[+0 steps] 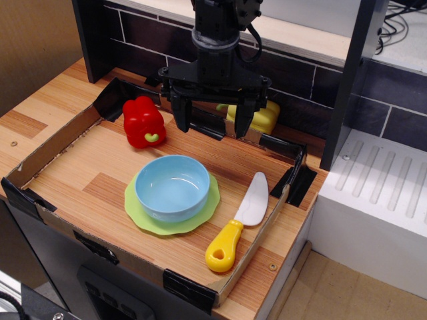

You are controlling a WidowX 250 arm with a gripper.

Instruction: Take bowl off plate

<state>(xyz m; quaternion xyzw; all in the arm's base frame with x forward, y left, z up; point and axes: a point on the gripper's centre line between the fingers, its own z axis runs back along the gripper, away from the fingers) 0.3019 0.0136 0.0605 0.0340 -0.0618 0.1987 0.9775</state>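
The light blue bowl [173,187] sits upright on the light green plate [208,211], near the front middle of a cardboard-walled tray. The plate's wavy rim shows around the bowl. My gripper [211,129] hangs above and behind the bowl, fingers pointing down and spread wide apart. It is open and empty, well clear of the bowl's rim.
A red toy pepper [143,121] stands at the back left of the tray. A yellow toy pepper [263,117] lies behind the gripper. A toy knife [239,221] with a yellow handle lies right of the plate. The low cardboard wall [50,146] rings the tray; a white rack [377,193] is to the right.
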